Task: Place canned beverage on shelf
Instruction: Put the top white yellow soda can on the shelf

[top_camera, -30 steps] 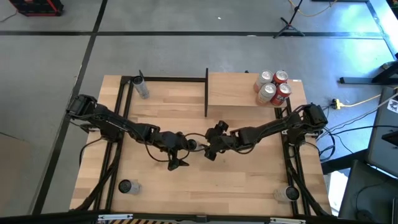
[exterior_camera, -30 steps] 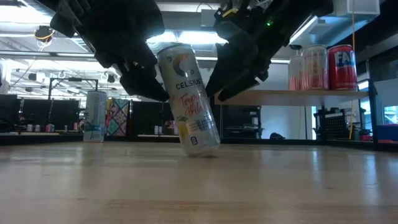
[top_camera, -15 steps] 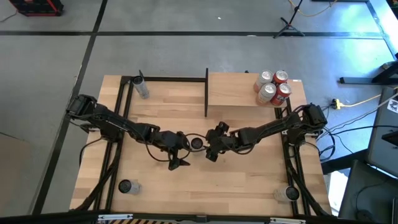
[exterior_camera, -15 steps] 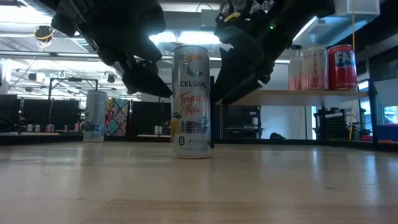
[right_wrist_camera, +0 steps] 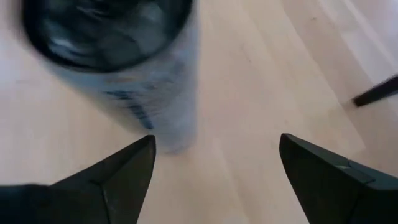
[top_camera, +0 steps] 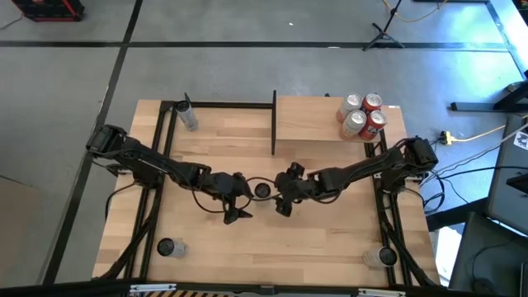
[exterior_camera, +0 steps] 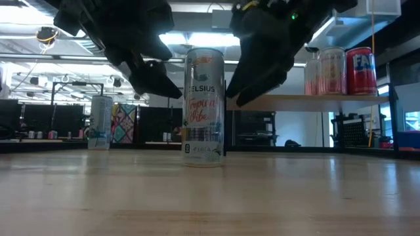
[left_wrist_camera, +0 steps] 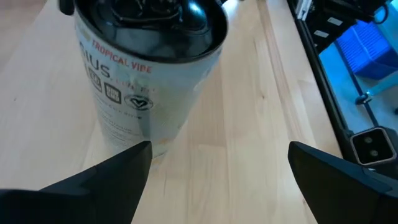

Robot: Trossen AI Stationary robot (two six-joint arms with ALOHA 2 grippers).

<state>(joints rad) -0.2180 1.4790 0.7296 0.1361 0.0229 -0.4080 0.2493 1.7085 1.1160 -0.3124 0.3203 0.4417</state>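
Note:
A tall white Celsius can (exterior_camera: pixel 203 108) stands upright on its base on the wooden tabletop, near the middle (top_camera: pixel 262 190). My left gripper (top_camera: pixel 243 200) is open just left of it, and my right gripper (top_camera: pixel 279 191) is open just right of it. Both hang slanting down beside the can's upper half (left_wrist_camera: pixel 149 68) (right_wrist_camera: pixel 118 62), and neither has hold of it. The shelf (top_camera: pixel 318 120), a pale board with black posts, sits at the far right. It carries several red and pink cans (top_camera: pixel 363 115) at its right end.
Another slim can (top_camera: pixel 188 115) stands at the far left by the black frame (exterior_camera: pixel 100 121). Small round objects sit at the near left (top_camera: pixel 169 246) and near right (top_camera: pixel 381 257) corners. A black post (top_camera: pixel 273 124) marks the shelf's left edge. Bare board lies left of the shelf's cans.
A second ago the can stood tilted, its top leaning toward the table's left. It has since rocked upright and now rests flat on its base. Both grippers have stayed open beside it.

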